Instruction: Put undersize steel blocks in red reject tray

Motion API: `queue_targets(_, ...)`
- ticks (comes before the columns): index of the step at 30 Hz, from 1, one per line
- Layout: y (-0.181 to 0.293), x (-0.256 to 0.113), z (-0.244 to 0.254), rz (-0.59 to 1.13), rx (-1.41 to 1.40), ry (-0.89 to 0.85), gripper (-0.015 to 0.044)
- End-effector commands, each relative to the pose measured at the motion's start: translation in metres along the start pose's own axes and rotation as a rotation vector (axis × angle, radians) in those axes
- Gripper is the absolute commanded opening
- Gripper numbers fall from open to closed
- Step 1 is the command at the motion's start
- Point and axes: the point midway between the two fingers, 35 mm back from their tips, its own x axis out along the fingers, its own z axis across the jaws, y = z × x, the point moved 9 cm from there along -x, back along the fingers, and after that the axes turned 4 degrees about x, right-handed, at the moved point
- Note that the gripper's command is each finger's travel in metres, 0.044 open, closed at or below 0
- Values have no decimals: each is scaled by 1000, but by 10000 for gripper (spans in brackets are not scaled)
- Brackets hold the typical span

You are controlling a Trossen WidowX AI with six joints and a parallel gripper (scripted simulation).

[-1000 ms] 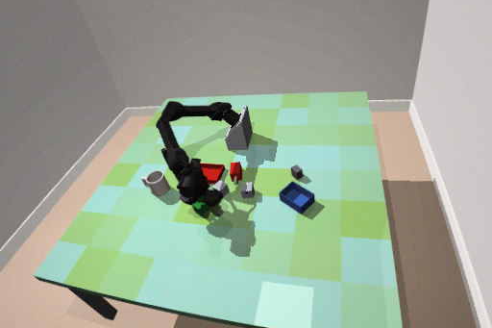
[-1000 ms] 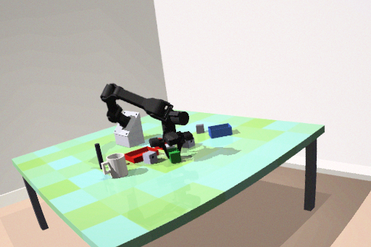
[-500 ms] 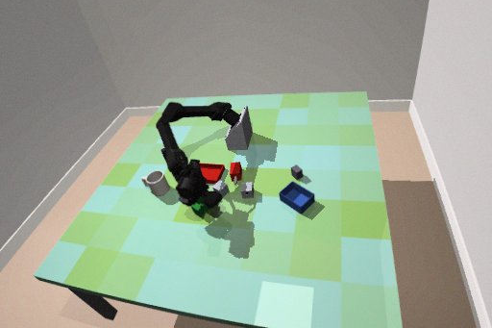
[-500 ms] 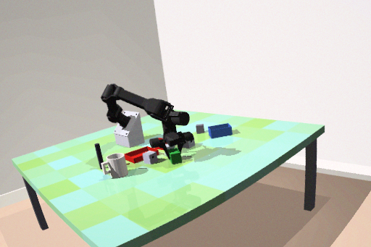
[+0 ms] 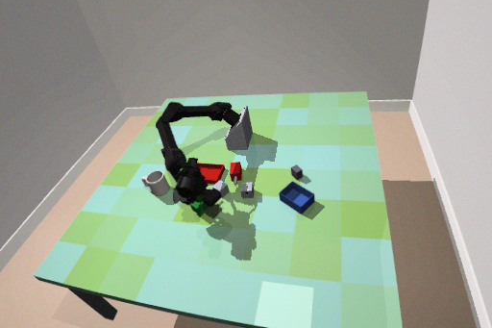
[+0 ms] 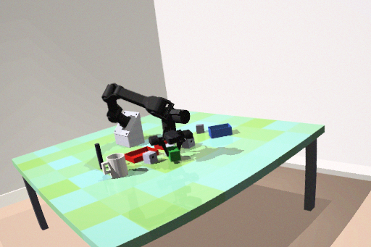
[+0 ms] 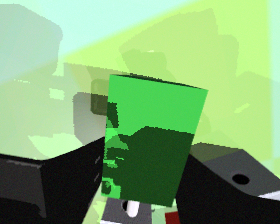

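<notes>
In the outside view, left to right, a black stick (image 6: 98, 156) stands just behind the mug (image 5: 158, 183) (image 6: 117, 166). Next come the red tray (image 5: 211, 181) (image 6: 135, 158) and, beside it, a bored block (image 6: 149, 157). My pincer (image 5: 199, 201) (image 6: 173, 150) (image 7: 143, 141) is closed on the green gauge (image 5: 198, 206) (image 6: 174, 154) (image 7: 151, 135); I cannot tell whether the gauge touches the table. Right of it sit another bored block (image 5: 247, 189) (image 6: 189, 143), a dark cube (image 5: 297, 172) (image 6: 200, 128) and the blue tray (image 5: 301, 204) (image 6: 220, 132).

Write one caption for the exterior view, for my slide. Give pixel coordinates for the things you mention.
Black arm's claw (image 6: 173, 148) (image 7: 143, 141) grips the green gauge (image 6: 174, 154) (image 7: 151, 112) near a red tray (image 6: 130, 158) (image 5: 211, 179).
</notes>
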Motion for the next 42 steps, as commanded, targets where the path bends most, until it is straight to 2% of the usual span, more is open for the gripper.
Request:
queue_targets(1,-1,-24,-1,-5,3,-5,0)
queue_targets(19,0,-19,-1,4,-17,6,0)
queue_targets(30,-39,-63,-51,-14,-566,-13,0)
queue_targets(36,-39,-64,-51,-14,-575,-14,0)
queue_targets(42,-39,-47,-49,-14,-578,-13,0)
